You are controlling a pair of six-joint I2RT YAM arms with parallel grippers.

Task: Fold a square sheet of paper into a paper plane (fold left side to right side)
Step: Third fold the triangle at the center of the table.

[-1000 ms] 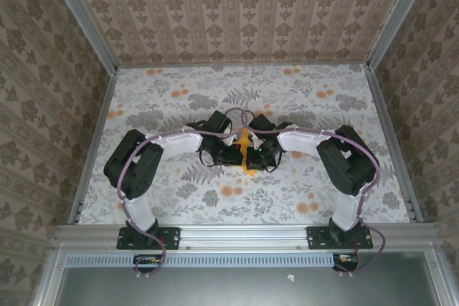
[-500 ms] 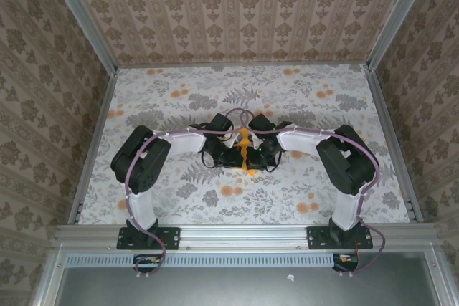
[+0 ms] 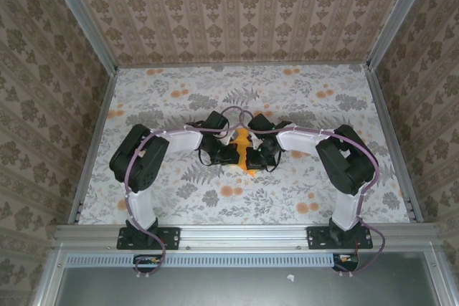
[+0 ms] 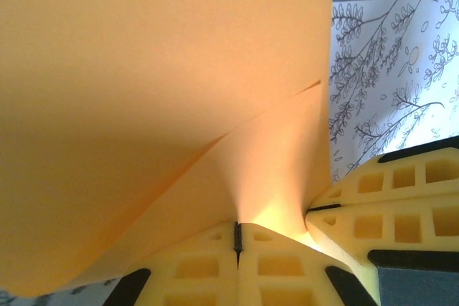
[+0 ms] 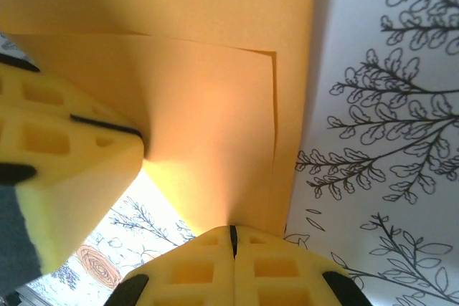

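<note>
- The sheet of paper sits between the left gripper and the right gripper, which meet nose to nose over the middle of the cloth.
- From above, the orange strip showing between the grippers runs lengthwise away from the arm bases toward the far wall, leaning slightly. Whether either end comes to a point cannot be told there.
- Left gripper: jaws pressed together on the sheet's near edge. The paper fans up and away from its fingers, blocking most of what lies ahead of them.
- Right gripper: jaws likewise together on the paper, with its fingers just to the right of the left gripper's. The left gripper's pads show on its left, also nipping the sheet.
- The paper is thin, matte, plain bright orange. A soft diagonal crease climbs rightward from the left grip. Ahead of the right grip, one layer lies over another with a square corner, its straight edge just inside the outer one.
- The pads are yellow foam with square recesses.
- The cloth is grey-white with dark leafy sprigs and small orange flowers, and lies to the right of the paper in both wrist views.
</note>
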